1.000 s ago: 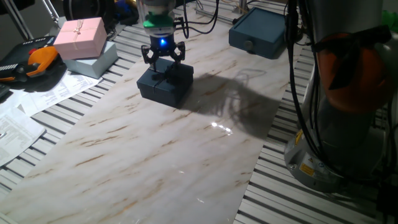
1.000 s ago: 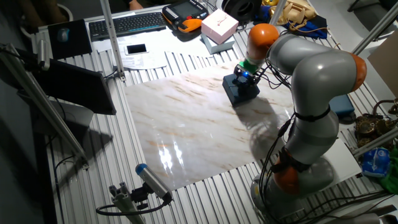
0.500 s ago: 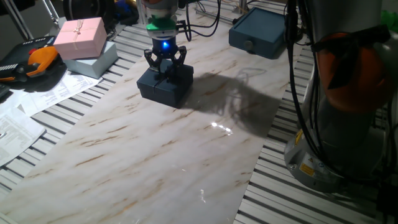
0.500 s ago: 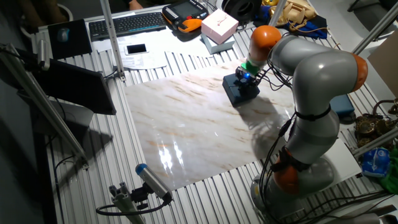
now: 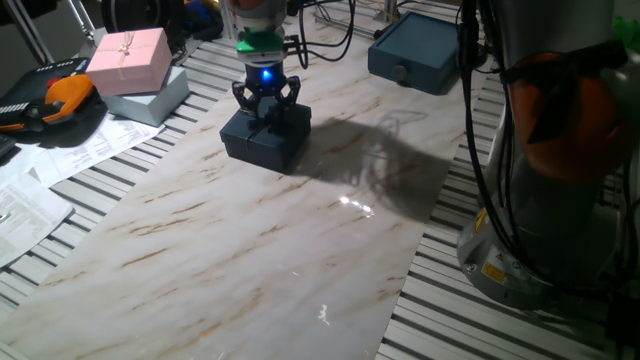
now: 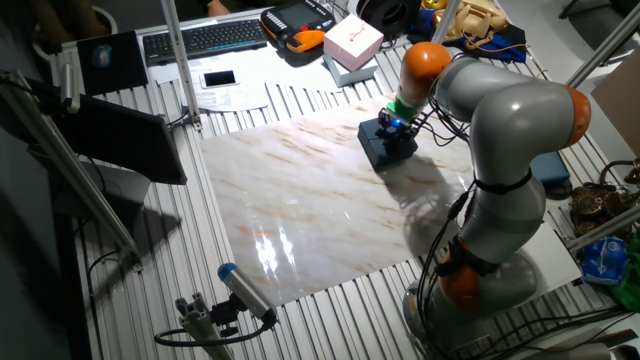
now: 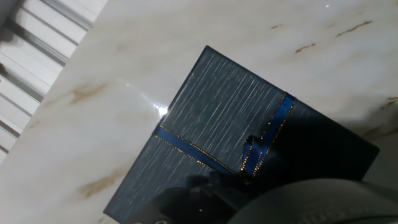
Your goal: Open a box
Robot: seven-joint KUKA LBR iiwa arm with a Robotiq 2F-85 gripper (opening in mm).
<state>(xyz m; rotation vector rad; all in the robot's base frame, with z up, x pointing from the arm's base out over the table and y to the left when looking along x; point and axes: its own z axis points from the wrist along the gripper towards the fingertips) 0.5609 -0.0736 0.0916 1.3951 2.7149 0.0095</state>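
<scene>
Under the claw (image 5: 265, 106), the box (image 5: 264, 137) sits closed on the marble sheet (image 5: 250, 230).

Its lid (image 7: 217, 124) is on, with a blue ribbon (image 7: 264, 146) crossed and tied on top. The claw's fingers are about half open over the bow; whether they pinch it cannot be told. Beyond the claw lie a pink gift box (image 5: 129, 59) and, on the marble sheet, a blue case (image 5: 415, 55).

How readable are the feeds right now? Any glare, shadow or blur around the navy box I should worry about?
One fixed view: dim overall, the arm's shadow falls right of the box, small glare spots on the marble table. The other fixed view: brighter, a wider glare patch low on the marble, the gripper small. Hand view: the lid's texture and ribbon sharp, one glint at its edge, the bottom a dark blurred mass.
</scene>
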